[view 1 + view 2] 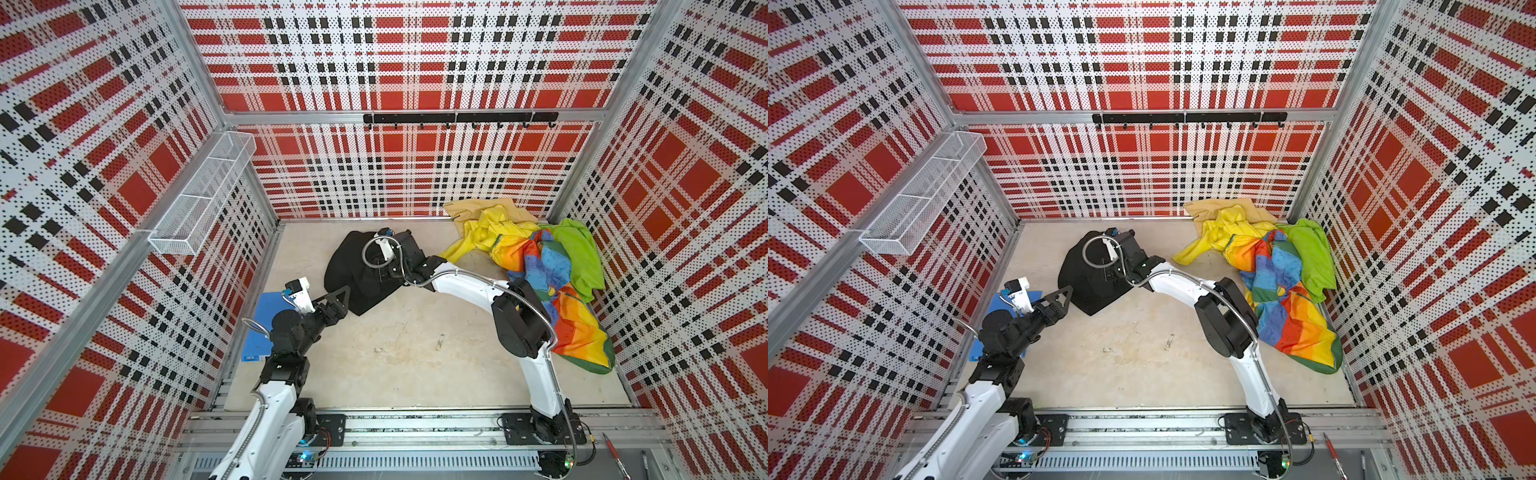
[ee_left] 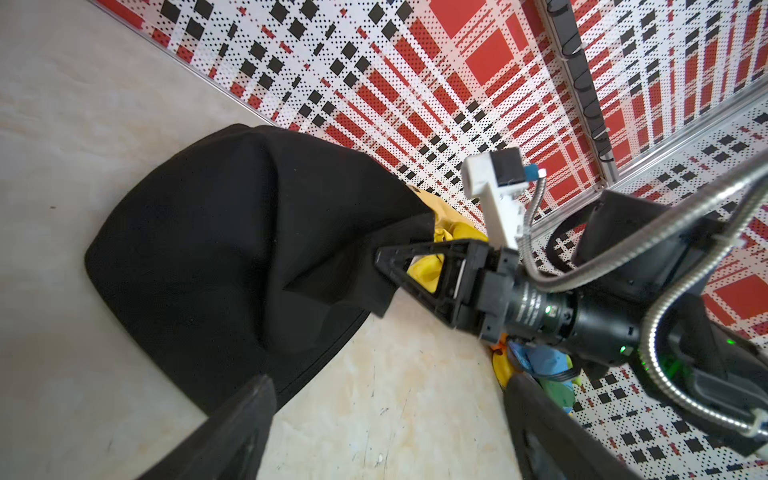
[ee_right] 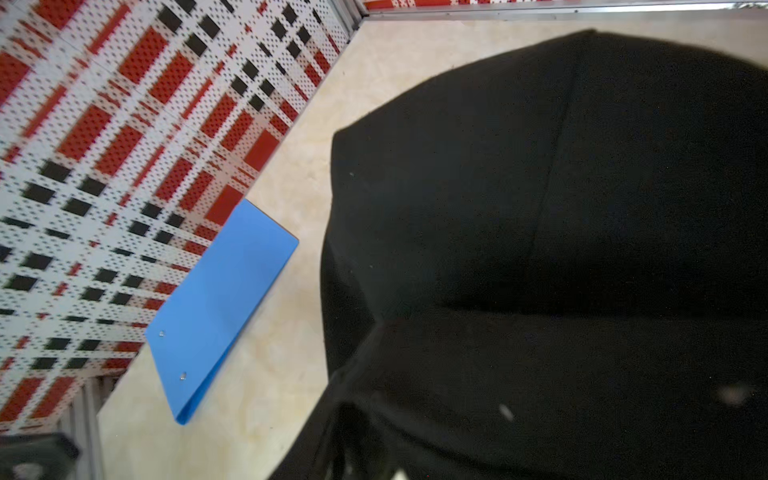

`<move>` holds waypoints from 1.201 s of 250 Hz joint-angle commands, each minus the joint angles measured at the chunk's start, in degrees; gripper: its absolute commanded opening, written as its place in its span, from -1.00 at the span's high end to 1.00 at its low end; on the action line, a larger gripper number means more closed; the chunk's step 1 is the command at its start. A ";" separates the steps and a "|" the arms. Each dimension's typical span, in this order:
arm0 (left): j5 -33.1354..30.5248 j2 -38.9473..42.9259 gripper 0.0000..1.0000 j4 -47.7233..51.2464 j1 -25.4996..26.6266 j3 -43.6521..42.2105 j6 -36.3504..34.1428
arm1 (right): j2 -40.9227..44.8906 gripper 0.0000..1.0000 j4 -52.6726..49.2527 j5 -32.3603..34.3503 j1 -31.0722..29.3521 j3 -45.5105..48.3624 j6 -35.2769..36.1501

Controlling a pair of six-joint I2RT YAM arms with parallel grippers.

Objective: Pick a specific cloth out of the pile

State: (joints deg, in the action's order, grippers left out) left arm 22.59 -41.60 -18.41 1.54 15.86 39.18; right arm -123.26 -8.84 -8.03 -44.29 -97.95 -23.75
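**Operator:** State task progress.

**Technician:** The cloth (image 1: 349, 266) lies on the floor (image 1: 415, 353), left of centre and toward the far wall. It is well apart from the pile (image 1: 540, 266) in the far right corner. Both top views show bare floor between them. Judgement: separation is essentially complete. What remains is a clean release and withdrawal of the right gripper (image 2: 380, 259), unless a set-down place is required; none is evident.

**Operator:** State the fingers.

**Technician:** The left gripper (image 2: 388, 386) has its fingers wide, with nothing between them. It sits just beside the cloth's near edge, and contact cannot be judged. The right gripper has its fingertips at a raised fold of the cloth. The fabric peaks up to them and hangs below. That view is side-on, so the gap between the fingers is hidden. I cannot tell whether the fold is pinched or freed.

**Operator:** What does each view add?

**Technician:** The top views show the pile and the gap, but there the right arm covers its own fingers. Only the left wrist view shows those fingers at the fold, with a yellow part of the pile (image 2: 453, 226) behind. The right wrist view shows the cloth (image 3: 540, 208) close up, plain and matte, and a blue folder (image 3: 224, 307) on the floor by the left wall. Its own fingers are a dark blur.
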 commanded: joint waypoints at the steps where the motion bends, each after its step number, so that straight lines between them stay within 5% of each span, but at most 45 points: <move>1: 1.07 -1.55 -0.80 -0.80 0.18 3.41 -2.78 | 5.56 -0.25 2.09 5.22 1.06 1.74 2.25; 37: -2.79 -4.07 -0.92 3.11 1.48 6.78 -6.19 | 15.28 -0.77 3.87 10.73 1.30 10.02 4.44; 83: -7.31 -10.99 -0.98 8.88 4.80 13.85 -11.22 | 32.15 -1.00 8.28 15.14 2.79 25.30 5.09; 147: -13.16 -26.30 -0.98 18.31 7.78 28.62 -22.12 | 49.78 -1.00 9.11 20.52 3.54 40.06 4.80; 221: -27.64 -43.96 -0.98 20.46 20.62 41.63 -26.45 | 56.34 -1.00 7.14 24.12 3.60 44.69 4.24; 241: -26.00 -48.88 -0.68 21.34 20.85 44.79 -26.32 | 57.70 -1.00 6.67 25.22 3.61 45.04 4.24; 300: -24.74 -58.19 -0.63 20.80 20.61 49.19 -26.26 | 61.92 -0.97 5.17 28.68 3.69 46.96 4.59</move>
State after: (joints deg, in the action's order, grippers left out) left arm -0.71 -97.84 2.02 22.55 63.29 13.58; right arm -63.64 -4.16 17.76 -40.77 -51.96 -19.51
